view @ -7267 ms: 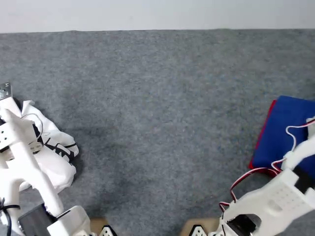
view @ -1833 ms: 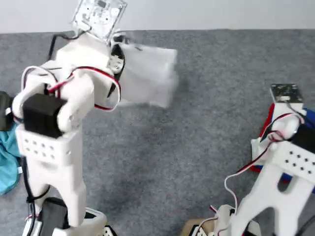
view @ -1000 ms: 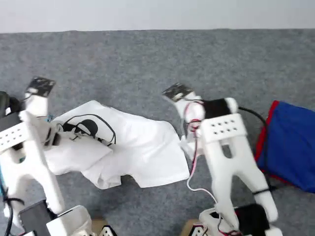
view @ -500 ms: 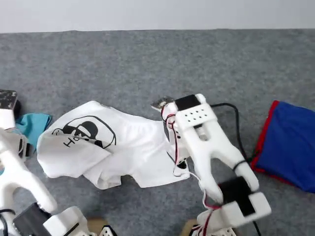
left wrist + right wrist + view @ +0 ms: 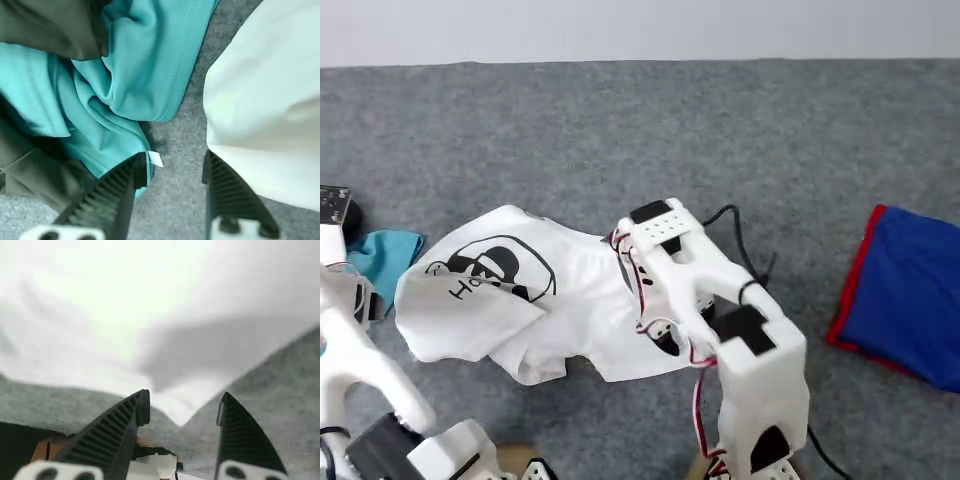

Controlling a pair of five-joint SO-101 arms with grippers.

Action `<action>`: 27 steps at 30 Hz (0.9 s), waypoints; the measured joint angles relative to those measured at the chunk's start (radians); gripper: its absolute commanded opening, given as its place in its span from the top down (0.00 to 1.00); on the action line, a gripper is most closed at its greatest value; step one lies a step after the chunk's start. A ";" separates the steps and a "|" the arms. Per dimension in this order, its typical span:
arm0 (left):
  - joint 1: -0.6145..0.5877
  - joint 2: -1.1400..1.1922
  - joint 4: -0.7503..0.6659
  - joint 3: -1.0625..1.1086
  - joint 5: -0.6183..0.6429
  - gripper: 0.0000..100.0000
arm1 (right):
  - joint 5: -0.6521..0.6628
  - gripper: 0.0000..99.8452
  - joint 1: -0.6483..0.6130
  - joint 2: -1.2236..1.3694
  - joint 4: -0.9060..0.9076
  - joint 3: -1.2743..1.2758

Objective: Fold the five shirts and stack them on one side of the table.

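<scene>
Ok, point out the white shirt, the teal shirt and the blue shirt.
white shirt (image 5: 580, 300), high view, plain middle.
teal shirt (image 5: 150, 60), left wrist view, smooth fold.
blue shirt (image 5: 910, 290), high view, top face.

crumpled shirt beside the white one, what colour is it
Teal. The crumpled shirt shows best in the left wrist view.

My left hand (image 5: 175, 167) hangs with jaws parted, my left arm (image 5: 360, 340) standing at the frame's lower left. My right hand (image 5: 182, 407) is spread too. My right arm (image 5: 720, 330) bends over lower centre.
</scene>
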 measured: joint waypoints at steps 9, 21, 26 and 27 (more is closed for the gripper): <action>0.000 0.000 0.000 0.000 0.000 0.85 | 0.011 0.99 0.012 0.153 0.060 -0.150; 0.028 0.000 0.000 -0.095 0.000 0.92 | 0.123 0.99 0.180 0.144 0.121 -0.400; 0.081 0.000 0.029 -0.167 0.000 0.92 | 0.123 0.99 0.327 0.061 0.121 -0.563; 0.106 0.000 0.052 -0.184 0.000 0.92 | 0.123 0.99 0.354 0.052 0.121 -0.597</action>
